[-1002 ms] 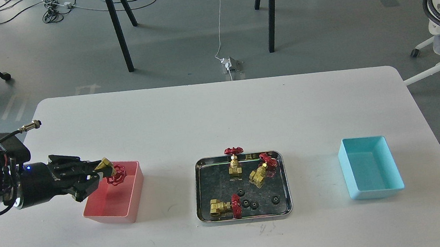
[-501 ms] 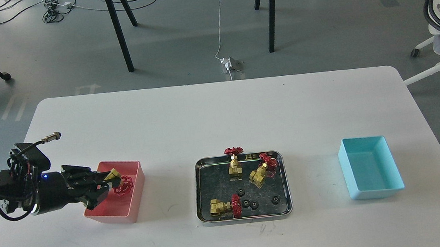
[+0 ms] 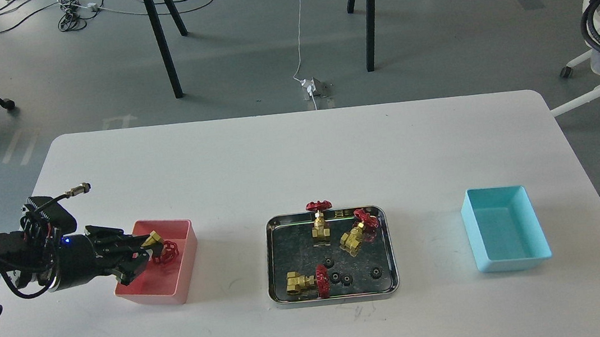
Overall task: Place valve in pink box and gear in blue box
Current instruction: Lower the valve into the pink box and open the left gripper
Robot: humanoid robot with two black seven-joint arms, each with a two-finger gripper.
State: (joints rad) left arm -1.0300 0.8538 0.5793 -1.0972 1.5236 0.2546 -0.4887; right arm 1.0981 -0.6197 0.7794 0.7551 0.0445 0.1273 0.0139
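My left gripper (image 3: pixel 146 248) reaches from the left over the pink box (image 3: pixel 182 275) and is shut on a valve (image 3: pixel 160 247), brass body with a red handwheel, held low inside the box. Three more valves (image 3: pixel 320 224) (image 3: pixel 358 232) (image 3: pixel 306 282) and several tiny black gears (image 3: pixel 335 277) lie in the steel tray (image 3: pixel 272 262) at the table's middle. The blue box (image 3: pixel 504 227) stands empty at the right. My right gripper is partly in view at the top right corner.
The white table (image 3: pixel 298 152) stretches well beyond the boxes at the front and back. Beyond its far edge are black stand legs (image 3: pixel 161 37), floor cables and chairs at both sides.
My left gripper has moved right and down with the valve, from above the pink box's far-left rim to low inside the box.
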